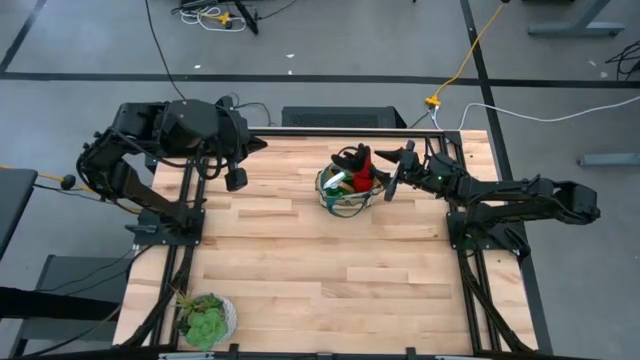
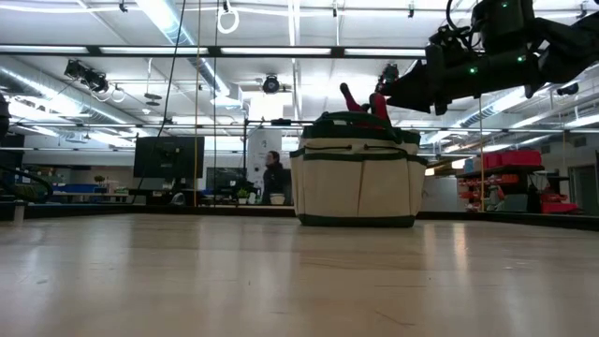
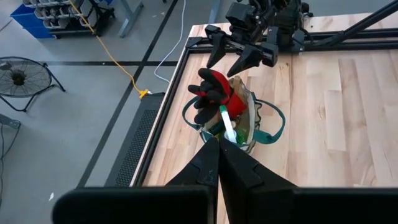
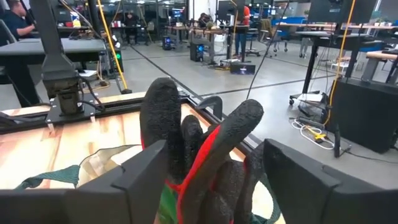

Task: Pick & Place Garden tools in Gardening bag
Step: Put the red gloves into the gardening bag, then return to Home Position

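**Inspector:** Starting with the bag: where does it stand?

**Operator:** I see the gardening bag [image 1: 349,190] upright on the wooden surface [image 1: 330,270], near the far edge and nearer the right edge than the left. Red-and-black gloves [image 1: 358,163] stick up out of its mouth, their fingertips above the rim. A green round piece with a white handle [image 3: 227,122] lies inside beside them. I cannot make out other tools in the bag.

**Inspector:** Right arm?

**Operator:** My right gripper [image 1: 397,172] hangs at the bag's right rim, just above it. Its fingers [image 4: 140,177] are spread, one on each side of the gloves; from the right wrist view I cannot tell whether either finger touches them. In the low view the gripper [image 2: 398,91] sits just above the bag, beside the glove tips.

**Inspector:** Left arm?

**Operator:** My left gripper [image 1: 236,179] hangs over the far-left part of the surface, well apart from the bag. Its fingers [image 3: 211,163] are pressed together, holding nothing.

**Inspector:** Anything else on the surface?

**Operator:** A leafy green plant in a pale pot [image 1: 207,320] stands at the near-left corner. A person [image 2: 273,178] shows in the room beyond.
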Robot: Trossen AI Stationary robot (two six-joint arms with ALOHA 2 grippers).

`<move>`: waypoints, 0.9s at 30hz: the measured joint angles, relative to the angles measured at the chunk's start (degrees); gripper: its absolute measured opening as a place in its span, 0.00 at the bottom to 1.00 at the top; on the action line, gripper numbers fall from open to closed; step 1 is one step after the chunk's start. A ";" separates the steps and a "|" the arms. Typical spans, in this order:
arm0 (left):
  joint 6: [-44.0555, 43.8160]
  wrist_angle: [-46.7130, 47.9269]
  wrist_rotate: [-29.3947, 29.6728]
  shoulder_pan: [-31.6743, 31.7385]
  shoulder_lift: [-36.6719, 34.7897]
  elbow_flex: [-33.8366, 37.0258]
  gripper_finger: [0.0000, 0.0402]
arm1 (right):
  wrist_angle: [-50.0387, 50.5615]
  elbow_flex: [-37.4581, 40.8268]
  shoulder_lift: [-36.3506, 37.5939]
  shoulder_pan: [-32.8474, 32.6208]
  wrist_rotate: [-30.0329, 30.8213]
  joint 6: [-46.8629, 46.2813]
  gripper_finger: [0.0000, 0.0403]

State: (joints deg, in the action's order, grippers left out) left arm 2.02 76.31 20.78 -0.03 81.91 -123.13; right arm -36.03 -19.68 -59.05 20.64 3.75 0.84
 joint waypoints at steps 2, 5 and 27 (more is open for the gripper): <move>-0.23 0.00 0.00 0.00 0.00 -0.02 0.04 | -0.45 0.00 0.00 0.00 -0.21 0.00 0.68; -0.34 0.02 0.00 0.00 0.00 0.00 0.04 | -2.21 -0.02 0.01 0.00 -0.22 0.03 0.70; -0.33 0.24 0.17 0.00 0.00 0.00 0.02 | 5.88 -0.04 6.87 -0.02 -3.38 -0.90 0.44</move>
State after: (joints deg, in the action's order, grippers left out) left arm 1.69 76.55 20.95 -0.03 81.91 -123.13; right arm -30.14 -19.73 -52.18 20.62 0.36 -0.06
